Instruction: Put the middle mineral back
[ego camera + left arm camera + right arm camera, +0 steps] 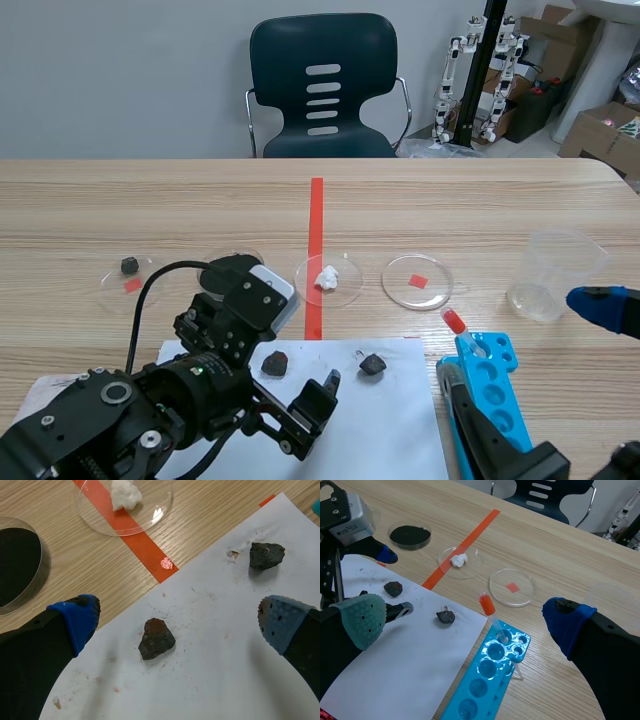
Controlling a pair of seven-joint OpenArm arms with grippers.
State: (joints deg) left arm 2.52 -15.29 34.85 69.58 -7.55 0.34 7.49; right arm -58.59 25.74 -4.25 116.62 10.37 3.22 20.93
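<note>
- Left tool (177,625) is right up front: spread wide, nothing in it, hanging over the white paper (225,675).
- The reddish-brown mineral (156,639) lies on that paper between the pads, a bit off-centre and untouched.
- I'd centre first, drop straight down and pinch its narrower sides, since a lumpy rock could roll.
- Right tool (465,622) is wide and empty too, by the blue rack (490,675).
- My guess is it goes in the bare dish (417,281) on the counter (500,200).

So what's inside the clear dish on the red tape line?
One white lump lies inside the dish; the tape shows through its clear floor. The spot right under the lump is hidden.
</note>
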